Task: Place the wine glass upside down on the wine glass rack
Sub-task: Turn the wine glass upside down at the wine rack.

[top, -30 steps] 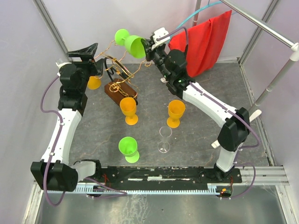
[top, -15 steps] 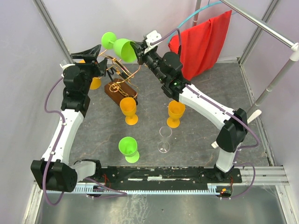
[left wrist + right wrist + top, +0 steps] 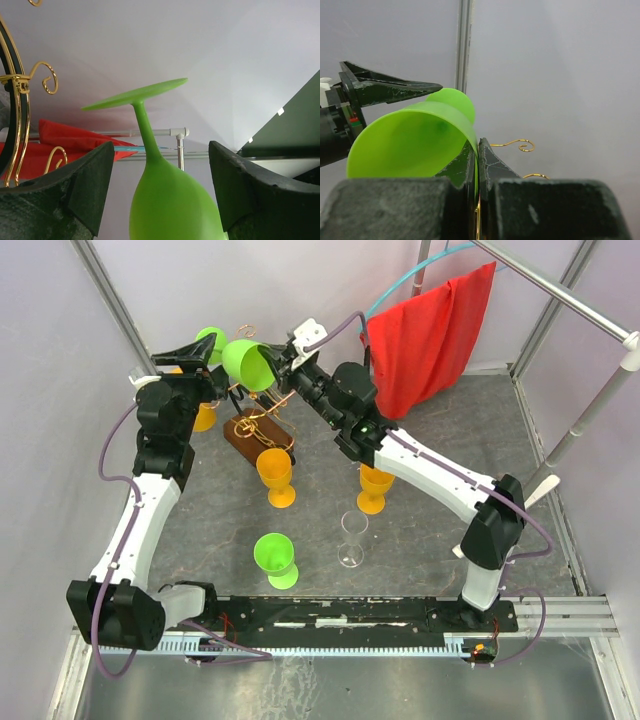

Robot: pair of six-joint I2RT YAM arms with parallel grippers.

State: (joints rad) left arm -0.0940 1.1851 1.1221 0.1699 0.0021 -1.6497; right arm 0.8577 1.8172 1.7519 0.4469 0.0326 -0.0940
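The right gripper (image 3: 477, 150) is clamping the rim of a green glass (image 3: 410, 145), holding it sideways above the rack (image 3: 262, 400). The left gripper (image 3: 190, 352) is hovering near the glass's foot, fingers apart. Judging by this, a handover to the left gripper is under way. Next, the left gripper needs to close on the glass and the right one to let go.

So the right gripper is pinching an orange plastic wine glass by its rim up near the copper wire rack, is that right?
Not quite. The plastic wine glass pinched by its rim in the right gripper is bright green, not orange; the right wrist view shows it. It is held up near the copper wire rack, as you said.
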